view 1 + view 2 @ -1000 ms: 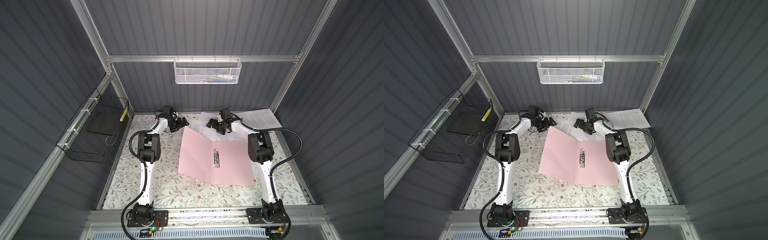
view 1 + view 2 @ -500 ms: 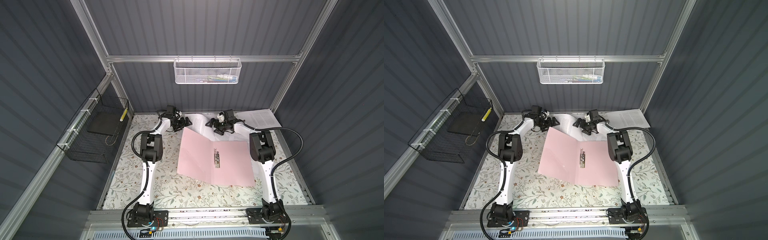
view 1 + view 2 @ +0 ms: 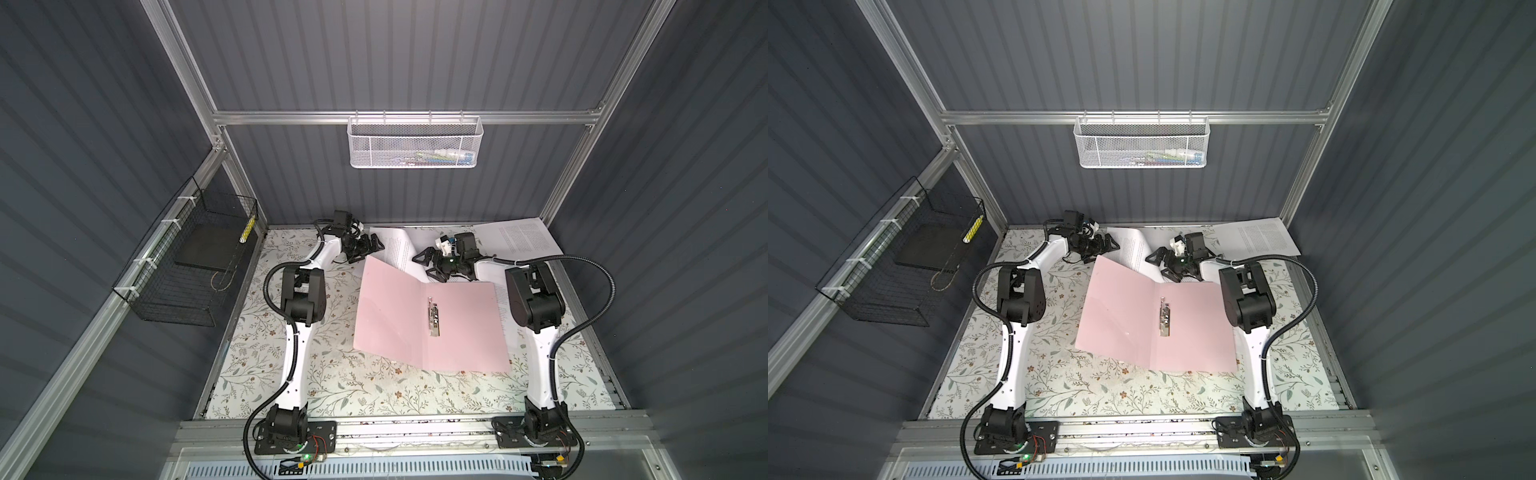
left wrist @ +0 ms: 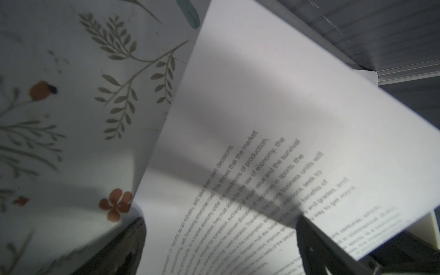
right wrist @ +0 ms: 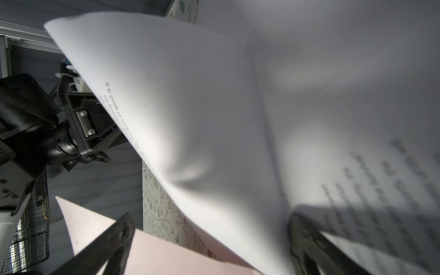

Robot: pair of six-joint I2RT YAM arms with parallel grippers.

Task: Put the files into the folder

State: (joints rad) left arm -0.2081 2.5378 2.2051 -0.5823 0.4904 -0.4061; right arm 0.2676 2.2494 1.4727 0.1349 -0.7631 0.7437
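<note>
The folder is seen lying open on the table, left flap raised. Just behind it, 1 curled sheet of the files is flanked by the left gripper and right gripper, jaws spread wide, nothing pinched.

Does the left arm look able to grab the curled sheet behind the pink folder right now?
Probably yes. The left gripper is open at the sheet edge; its wrist view shows the paper between the jaws, with nothing blocking.
</note>
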